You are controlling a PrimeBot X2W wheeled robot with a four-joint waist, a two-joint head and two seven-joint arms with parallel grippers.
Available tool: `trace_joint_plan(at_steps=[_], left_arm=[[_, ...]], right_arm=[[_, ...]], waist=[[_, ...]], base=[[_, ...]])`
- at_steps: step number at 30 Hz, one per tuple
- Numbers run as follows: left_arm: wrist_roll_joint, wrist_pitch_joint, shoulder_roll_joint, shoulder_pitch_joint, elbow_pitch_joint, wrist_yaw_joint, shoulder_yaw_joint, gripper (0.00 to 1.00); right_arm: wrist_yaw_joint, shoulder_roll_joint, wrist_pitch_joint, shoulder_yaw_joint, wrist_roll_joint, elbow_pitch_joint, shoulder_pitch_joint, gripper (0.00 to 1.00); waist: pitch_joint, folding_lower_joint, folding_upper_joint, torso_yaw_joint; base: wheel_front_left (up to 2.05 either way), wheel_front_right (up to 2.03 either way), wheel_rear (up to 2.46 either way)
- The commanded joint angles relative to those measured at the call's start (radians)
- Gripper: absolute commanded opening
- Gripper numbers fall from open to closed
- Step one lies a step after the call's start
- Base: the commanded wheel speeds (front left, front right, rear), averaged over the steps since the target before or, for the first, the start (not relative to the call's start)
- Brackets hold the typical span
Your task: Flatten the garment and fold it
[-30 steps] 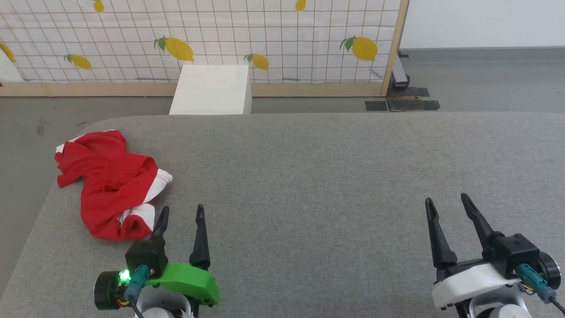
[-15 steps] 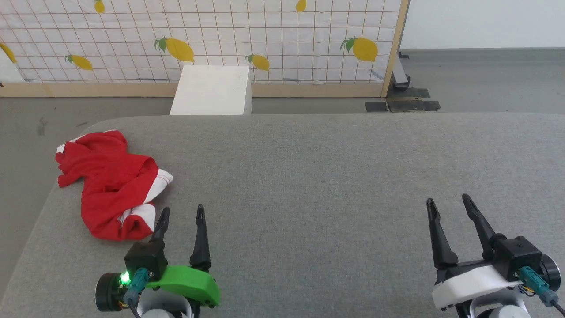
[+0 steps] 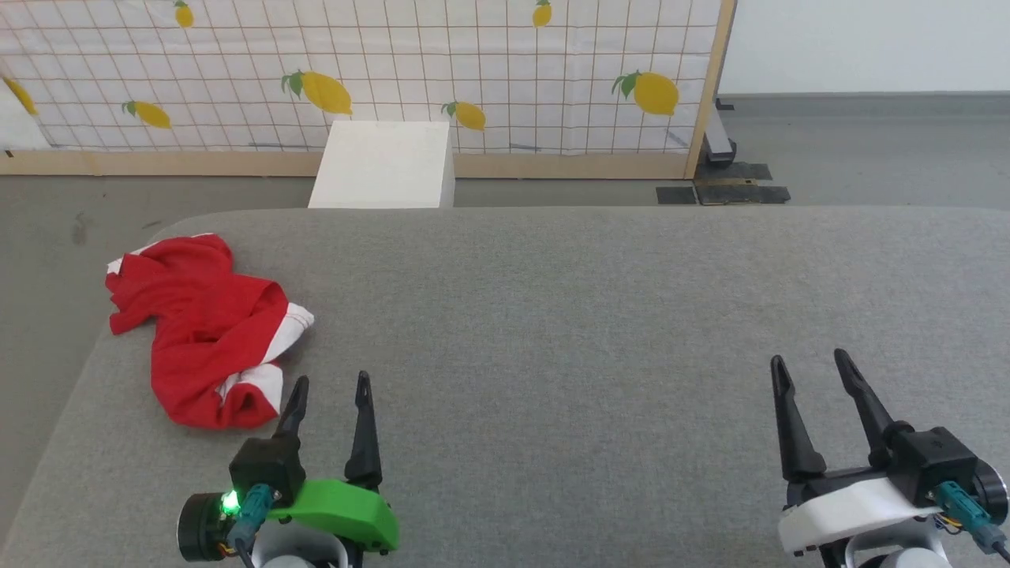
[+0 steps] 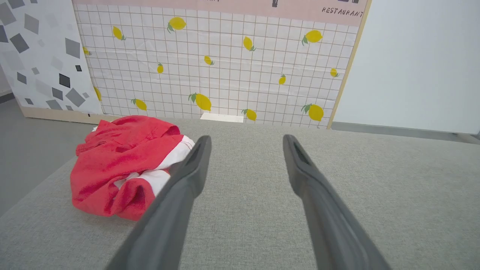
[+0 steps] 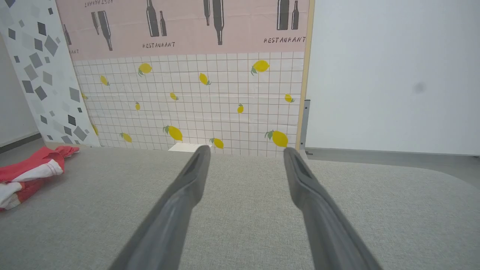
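Camera shifted slightly, crumpled garment point(image 3: 197, 331) near spread left claw point(image 3: 332, 379)

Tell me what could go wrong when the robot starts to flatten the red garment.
1. The garment lies crumpled at the grey surface's left edge; a careless pull could drag it off.
2. The open left gripper is beside it, but the open right gripper is far away, so a one-handed grab may pinch several layers.
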Motion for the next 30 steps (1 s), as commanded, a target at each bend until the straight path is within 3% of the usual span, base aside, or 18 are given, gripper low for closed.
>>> trace_joint_plan(at_steps=[1,7,21,30], left_arm=[[-0.011,-0.005,0.001,-0.022,0.004,0.001,-0.004,1.0],[-0.008,-0.005,0.001,-0.04,0.015,0.001,-0.016,1.0],[-0.017,-0.005,0.036,0.004,0.003,0.023,0.032,1.0],[-0.027,-0.005,0.044,0.018,0.0,0.023,0.042,1.0]], right_arm=[[-0.002,0.003,-0.006,-0.006,0.008,-0.001,0.011,1.0],[-0.002,0.003,-0.006,-0.022,0.0,-0.004,0.029,1.0],[-0.002,0.003,-0.006,0.016,0.014,0.003,0.012,1.0],[-0.002,0.003,-0.006,0.033,0.019,0.014,0.003,1.0]], waist=[[0.0,0.0,0.0,0.016],[0.01,0.0,0.0,0.134],[0.015,0.0,0.0,0.523],[0.015,0.0,0.0,0.599]], base=[[0.0,0.0,0.0],[0.0,0.0,0.0],[0.0,0.0,0.0],[0.0,0.0,0.0]])
